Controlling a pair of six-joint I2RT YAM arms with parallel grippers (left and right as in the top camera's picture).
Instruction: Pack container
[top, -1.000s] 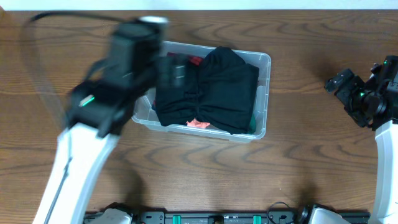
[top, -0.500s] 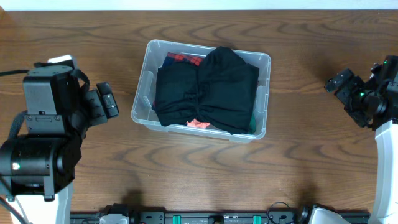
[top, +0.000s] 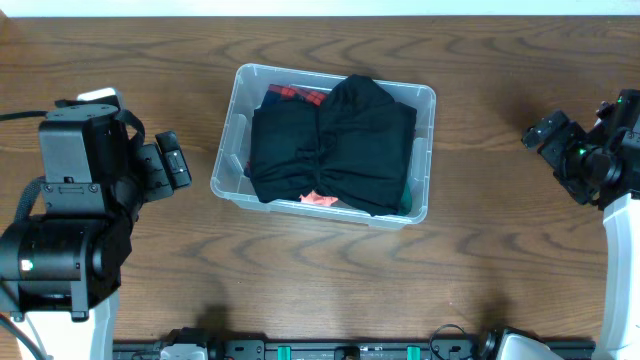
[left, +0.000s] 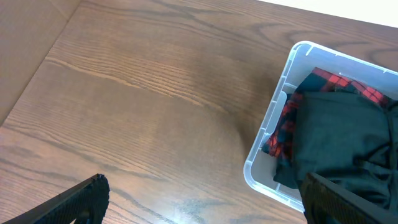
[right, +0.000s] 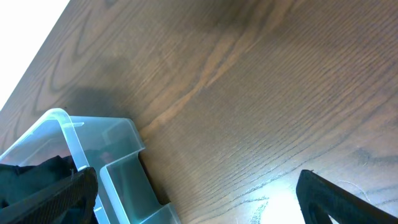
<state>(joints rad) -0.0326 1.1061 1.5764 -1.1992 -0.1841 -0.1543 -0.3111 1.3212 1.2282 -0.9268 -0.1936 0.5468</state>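
Sitting mid-desk (top: 480, 260), toward the far edge: the container (top: 231, 135), a clear plastic bin, rect. w/ rounded corners and a rolled rim. Contents: a soft, crumpled black garment (top: 335, 145) fills most of it and bulges over the far rim. Red plaid fabric (top: 293, 96) shows at the far-left corner, and a small coral scrap (top: 318, 199) at the near wall. Desk is dark wood-grain w/ slight sheen. Left pincer (left: 205, 202): fingers spread wide, holding nothing, left of the bin and apart from it. Right pincer (right: 196, 196): likewise wide and holding nothing, well apart to the right.
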